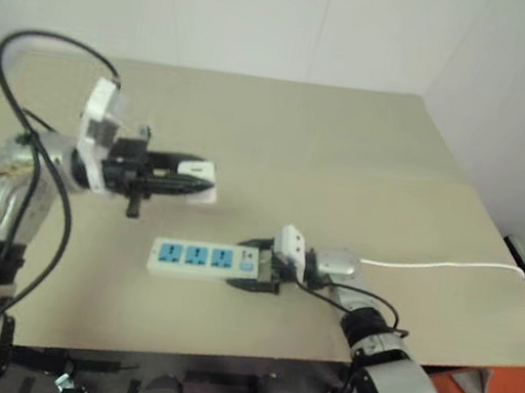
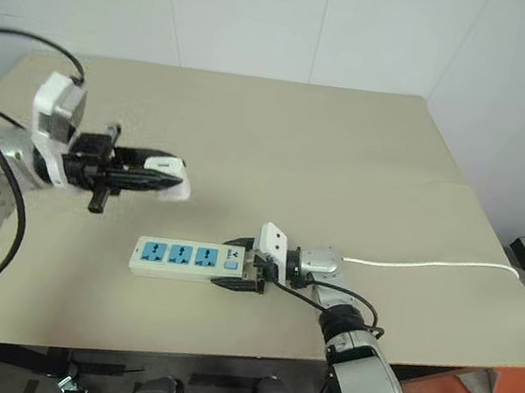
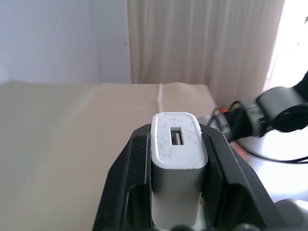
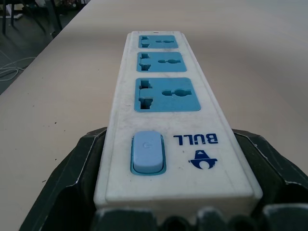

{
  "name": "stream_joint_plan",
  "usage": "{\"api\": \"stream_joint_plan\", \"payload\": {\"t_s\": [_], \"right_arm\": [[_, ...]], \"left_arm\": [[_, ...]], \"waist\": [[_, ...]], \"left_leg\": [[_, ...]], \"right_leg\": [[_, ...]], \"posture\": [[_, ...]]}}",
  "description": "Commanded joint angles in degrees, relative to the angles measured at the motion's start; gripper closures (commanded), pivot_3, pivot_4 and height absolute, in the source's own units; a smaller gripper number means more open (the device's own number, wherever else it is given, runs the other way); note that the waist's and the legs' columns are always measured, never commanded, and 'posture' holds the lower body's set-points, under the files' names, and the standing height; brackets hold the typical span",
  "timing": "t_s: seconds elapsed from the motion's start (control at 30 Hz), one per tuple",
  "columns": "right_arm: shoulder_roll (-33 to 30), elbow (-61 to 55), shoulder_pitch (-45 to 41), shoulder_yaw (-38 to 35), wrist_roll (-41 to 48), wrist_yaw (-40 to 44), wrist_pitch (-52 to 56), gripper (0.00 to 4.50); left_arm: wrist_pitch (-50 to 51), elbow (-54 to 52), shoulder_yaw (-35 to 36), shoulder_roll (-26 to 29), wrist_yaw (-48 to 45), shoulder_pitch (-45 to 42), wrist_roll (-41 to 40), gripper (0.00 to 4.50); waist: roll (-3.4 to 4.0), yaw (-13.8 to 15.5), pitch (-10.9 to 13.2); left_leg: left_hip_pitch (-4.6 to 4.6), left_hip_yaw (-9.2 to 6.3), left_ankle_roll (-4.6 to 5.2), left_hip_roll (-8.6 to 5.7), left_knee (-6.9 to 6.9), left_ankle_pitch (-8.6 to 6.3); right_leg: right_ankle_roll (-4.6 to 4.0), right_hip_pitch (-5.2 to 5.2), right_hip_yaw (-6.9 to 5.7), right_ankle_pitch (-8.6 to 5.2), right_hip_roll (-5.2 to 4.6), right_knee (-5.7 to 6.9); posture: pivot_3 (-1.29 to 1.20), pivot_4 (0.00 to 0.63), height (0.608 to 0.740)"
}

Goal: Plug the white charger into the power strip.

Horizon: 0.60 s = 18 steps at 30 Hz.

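My left gripper [image 1: 189, 176] hovers above the beige table [image 1: 348, 150] at the left, pointing level toward the right. It is shut on the white charger [image 1: 205, 184], a small white block that sticks out past the fingertips. In the left wrist view the charger [image 3: 177, 159] sits clamped between the two black fingers [image 3: 120, 192], its USB port facing outward. The power strip [image 1: 194, 258] lies flat on the table below and to the right of the charger, with three blue sockets in a row. My right gripper [image 1: 259, 273] is shut on its switch end [image 4: 148, 153], a finger [image 4: 72, 183] on each side.
The strip's thin white cord [image 1: 450, 267] runs right across the table to its right edge. A black cable [image 1: 57, 47] loops above my left arm. White walls stand behind the table, and the near edge lies just below the strip.
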Motion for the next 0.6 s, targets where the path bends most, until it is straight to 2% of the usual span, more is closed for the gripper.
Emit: {"api": "stream_joint_plan", "payload": {"t_s": [0.03,0.13,0.27,0.6], "right_arm": [[0.10,1.68,1.36,2.31,-2.22,0.73,-0.17,1.07],[-0.16,1.12,1.71,2.42,-2.17,1.18,-0.17,1.07],[-0.34,1.04,1.66,2.48,-2.27,1.12,-0.24,1.07],[-0.09,1.30,1.51,2.67,-2.48,0.68,-0.40,1.07]], "left_arm": [[-0.88,-5.47,0.24,-3.11,3.54,3.87,1.48,3.48],[-5.46,-6.68,-0.64,-7.19,5.11,7.20,5.31,3.48],[-8.06,-6.57,-2.19,-9.27,3.63,9.06,8.43,3.48],[-12.42,-0.53,-5.43,-8.94,-2.77,6.79,15.12,3.48]], "waist": [[0.00,-0.03,0.00],[-0.01,-0.01,-0.01],[-0.01,-0.03,-0.01],[-0.01,-0.09,-0.01]], "left_leg": [[0.01,0.00,0.00,0.00,0.00,0.00],[0.01,0.01,0.00,-0.01,-0.01,0.00],[0.00,0.00,-0.01,-0.02,-0.05,0.00],[0.01,0.01,-0.01,-0.04,-0.06,0.00]], "right_leg": [[0.00,0.01,0.00,0.00,0.00,-0.01],[-0.07,0.01,0.01,0.04,-0.01,-0.03],[-0.09,0.00,0.01,0.05,0.00,-0.05],[-0.09,0.01,0.01,0.05,-0.01,-0.10]], "posture": [[0.00,0.150,0.740],[0.00,0.150,0.740],[0.00,0.150,0.740],[0.00,0.150,0.740]]}}
